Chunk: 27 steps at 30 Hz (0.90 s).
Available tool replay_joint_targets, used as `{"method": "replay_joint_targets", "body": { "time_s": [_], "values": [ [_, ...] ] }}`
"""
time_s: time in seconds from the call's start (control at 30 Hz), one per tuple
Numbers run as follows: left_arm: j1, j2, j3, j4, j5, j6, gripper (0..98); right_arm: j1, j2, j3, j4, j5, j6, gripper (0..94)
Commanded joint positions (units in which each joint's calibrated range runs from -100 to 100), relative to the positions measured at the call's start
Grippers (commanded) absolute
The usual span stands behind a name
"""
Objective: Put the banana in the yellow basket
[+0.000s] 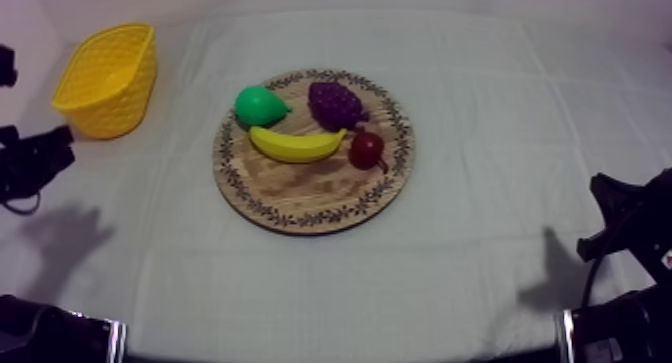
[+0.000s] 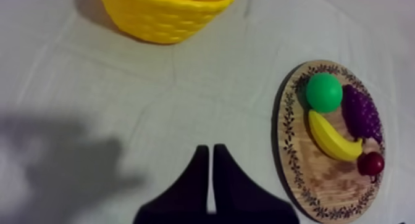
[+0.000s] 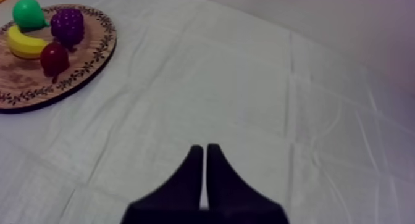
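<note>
1. Banana (image 1: 295, 145): lies lengthwise left to right across the middle of the wooden board (image 1: 300, 202), curved, ends turned toward the far side; not gripped by either claw.
2. Pear (image 1: 260, 105): green, sits on the board just beyond the banana's left end, so close that contact cannot be told.
3. Bunch of grapes (image 1: 335, 104): purple, rests on the far part of the board, right of the pear, just beyond the banana's right end.
4. Small red fruit (image 1: 367, 149): sits on the board just right of the banana's right tip, nearer than the grapes.
5. Yellow basket (image 1: 105, 82): stands upright at the far left of the surface (image 1: 480, 137), well apart from the board; nothing seen inside.
6. Left claw (image 2: 210, 150): fingers pressed together into a narrow wedge, nothing between them; hangs over bare cloth, with the basket ahead of it and the board off to one side.
7. Right claw (image 3: 205, 149): fingers likewise together, holding nothing; hangs over bare cloth, well apart from the board.
8. Both arms: are raised at the left and right edges of the surface, casting shadows on the cloth.
</note>
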Motion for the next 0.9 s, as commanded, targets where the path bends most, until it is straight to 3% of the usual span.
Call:
{"method": "replay_joint_targets", "body": {
  "time_s": [0.0, 0.17, 0.33, 0.47, 0.87],
  "values": [
    [-0.1, 10.7, -9.7, 0.09, 4.1, -0.1, 0.1, 0.0, 0.0, 0.0, 0.0, 0.0, 0.0, 0.4],
    [0.0, 20.4, -17.0, -0.05, 8.7, -0.4, 0.2, 0.0, 0.0, 0.0, 0.0, 0.0, 0.0, 0.4],
    [1.2, 28.0, -25.0, -1.58, 15.5, 0.6, 0.2, 0.0, 0.0, 0.0, 0.0, 0.0, 0.0, 0.4],
    [4.0, 32.0, -30.5, -2.55, 19.4, 1.7, 0.1, 0.0, 0.0, 0.0, 0.0, 0.0, 0.0, 0.4],
    [15.4, 40.7, -44.5, -2.11, 25.7, 5.2, 0.1, 0.0, 0.0, 0.0, 0.0, 0.0, 0.0, 0.4]
  ]
}}
